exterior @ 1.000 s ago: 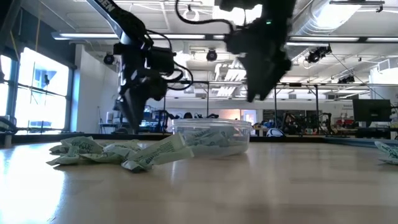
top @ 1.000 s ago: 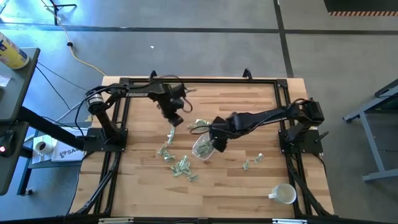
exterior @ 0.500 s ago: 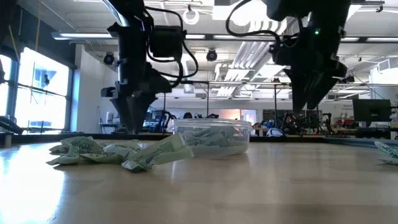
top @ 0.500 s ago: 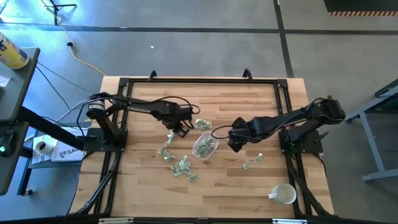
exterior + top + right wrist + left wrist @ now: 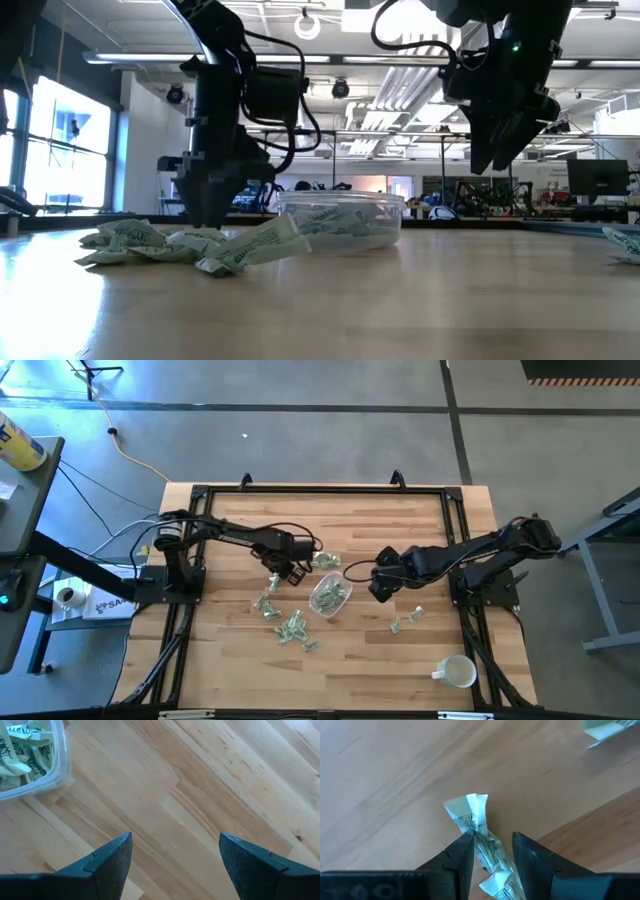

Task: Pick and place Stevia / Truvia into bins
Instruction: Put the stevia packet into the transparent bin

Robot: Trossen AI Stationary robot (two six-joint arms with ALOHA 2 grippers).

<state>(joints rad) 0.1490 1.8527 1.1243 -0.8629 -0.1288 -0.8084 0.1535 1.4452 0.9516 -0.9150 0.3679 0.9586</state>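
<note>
Pale green and white Stevia packets lie scattered on the wooden table, in a pile (image 5: 285, 622) left of the clear bin (image 5: 330, 596), a few (image 5: 325, 560) beyond it and two (image 5: 405, 620) to its right. The bin (image 5: 340, 218) holds several packets. My left gripper (image 5: 285, 568) points straight down, open, low over the table; its fingers stand on either side of one crumpled packet (image 5: 472, 810) lying flat. My right gripper (image 5: 382, 588) hangs open above bare wood right of the bin (image 5: 30, 760), nothing between its fingers. My left gripper comes at the crumpled packet from above, its fingers across the packet's middle. One fingertip (image 5: 465, 845) meets the packet's edge (image 5: 474, 836) in the wrist view, but I cannot tell whether it touches. The packet lies on the table.
A white mug (image 5: 458, 672) stands near the table's front right corner. A black frame (image 5: 320, 490) runs round the tabletop. Bare wood shows at the far side and at the near left.
My left gripper has sunk to just above the crumpled packet, rolling its wrist as it went. My right gripper has drawn back from over the bin toward the table's right edge, then held still. The packets and the bin have not moved.
</note>
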